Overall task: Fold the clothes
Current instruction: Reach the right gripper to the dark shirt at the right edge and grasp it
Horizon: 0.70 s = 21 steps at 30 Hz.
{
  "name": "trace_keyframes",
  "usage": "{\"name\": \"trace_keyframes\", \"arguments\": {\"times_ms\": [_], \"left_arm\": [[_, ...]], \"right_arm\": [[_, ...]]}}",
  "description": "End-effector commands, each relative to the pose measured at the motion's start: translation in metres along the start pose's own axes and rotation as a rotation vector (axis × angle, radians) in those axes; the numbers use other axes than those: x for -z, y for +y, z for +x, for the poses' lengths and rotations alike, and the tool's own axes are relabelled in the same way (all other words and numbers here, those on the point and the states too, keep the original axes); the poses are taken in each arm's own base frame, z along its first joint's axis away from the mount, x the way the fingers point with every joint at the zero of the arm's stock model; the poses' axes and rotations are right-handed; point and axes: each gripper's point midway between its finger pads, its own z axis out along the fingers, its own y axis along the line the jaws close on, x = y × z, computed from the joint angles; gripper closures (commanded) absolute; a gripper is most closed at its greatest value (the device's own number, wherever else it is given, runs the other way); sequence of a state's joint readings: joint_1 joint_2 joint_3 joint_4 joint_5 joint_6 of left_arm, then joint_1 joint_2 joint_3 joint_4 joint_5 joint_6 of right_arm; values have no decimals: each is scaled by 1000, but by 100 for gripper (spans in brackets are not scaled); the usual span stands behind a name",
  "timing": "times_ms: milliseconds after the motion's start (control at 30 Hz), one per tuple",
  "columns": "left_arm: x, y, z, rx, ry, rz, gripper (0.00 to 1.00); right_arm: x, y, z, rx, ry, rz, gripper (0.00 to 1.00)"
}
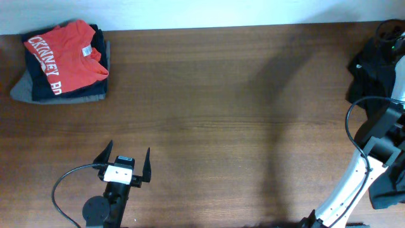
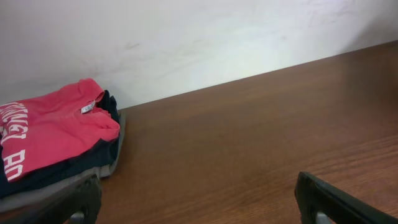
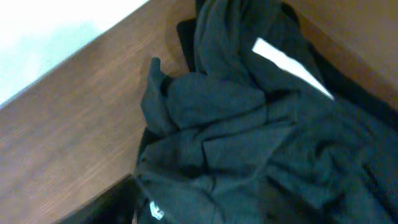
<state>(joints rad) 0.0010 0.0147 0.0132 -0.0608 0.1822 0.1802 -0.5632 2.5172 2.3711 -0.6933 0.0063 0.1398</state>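
Table of brown wood [image 1: 221, 95] carries a folded red shirt [image 1: 63, 54] lettered "CKINNEY" in white at far left, and crumpled dark grey-green clothes [image 3: 249, 143] at far right, beneath the right gripper [image 1: 386, 38], whose jaw state cannot be told. Their white tag [image 3: 292, 67] shows in the right wrist and overhead views. Left gripper [image 1: 129, 149], jaws released, stands well apart from them.

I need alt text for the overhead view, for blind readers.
Wooden table: a folded stack topped by a red shirt sits top left, crumpled dark clothes at the right edge. The left gripper is open at the bottom.
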Motion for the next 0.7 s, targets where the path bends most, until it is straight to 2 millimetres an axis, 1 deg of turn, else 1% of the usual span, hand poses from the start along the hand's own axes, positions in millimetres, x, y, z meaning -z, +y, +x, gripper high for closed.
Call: {"name": "trace_keyframes", "arguments": {"times_ms": [0, 33, 67, 100, 200, 267, 400, 433, 467, 500, 600, 667], "left_arm": [[0, 2, 1, -16, 0, -9, 1], [0, 2, 1, -16, 0, -9, 1], [0, 2, 1, -16, 0, -9, 1], [0, 2, 1, -16, 0, -9, 1], [0, 2, 1, -16, 0, -9, 1], [0, 2, 1, -16, 0, -9, 1], [0, 2, 1, -16, 0, -9, 1], [0, 2, 1, -16, 0, -9, 1], [0, 2, 1, -16, 0, -9, 1], [0, 2, 1, -16, 0, -9, 1], [0, 2, 1, -16, 0, -9, 1], [0, 2, 1, -16, 0, -9, 1]], "right_arm": [[-27, -7, 18, 8, 29, 10, 44], [-30, -7, 19, 7, 28, 10, 43], [-35, -8, 22, 7, 29, 13, 39], [-37, -8, 23, 7, 30, 14, 37], [-48, -10, 30, 3, 38, 19, 36], [-54, -11, 34, 3, 42, 20, 28], [-62, -11, 40, -1, 50, 20, 28], [-63, -11, 41, -4, 50, 20, 30], [-63, -11, 41, -4, 50, 20, 34], [-63, -11, 41, -4, 48, 20, 41], [-63, -11, 40, -4, 42, 19, 66], [-63, -11, 40, -4, 46, 19, 77]]}}
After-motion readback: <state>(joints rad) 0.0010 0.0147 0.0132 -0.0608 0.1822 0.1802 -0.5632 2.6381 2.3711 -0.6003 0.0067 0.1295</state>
